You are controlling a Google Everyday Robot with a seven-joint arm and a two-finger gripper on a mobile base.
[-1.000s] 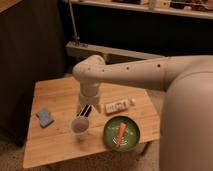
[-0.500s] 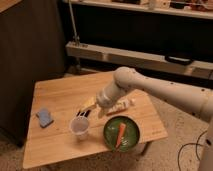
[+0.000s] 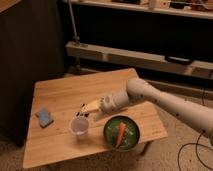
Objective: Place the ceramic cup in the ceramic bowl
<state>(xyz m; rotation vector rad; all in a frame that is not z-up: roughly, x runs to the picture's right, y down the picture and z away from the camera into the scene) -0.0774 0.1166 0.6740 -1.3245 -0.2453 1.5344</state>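
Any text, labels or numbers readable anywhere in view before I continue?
None readable. The small pale ceramic cup, shallow dark green ceramic bowl, blue block and wooden table show no writing. The gripper, close by the cup's rim, shows none either.

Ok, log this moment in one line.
gripper: at ceramic cup, far rim | ceramic cup: upright on table, outside ceramic bowl | ceramic bowl: holds orange item

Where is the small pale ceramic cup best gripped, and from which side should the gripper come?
Probably the rim wall, from above. The small pale ceramic cup stands upright with its mouth open, and the gripper hovers at its far rim. The dark green ceramic bowl lies apart beside it.
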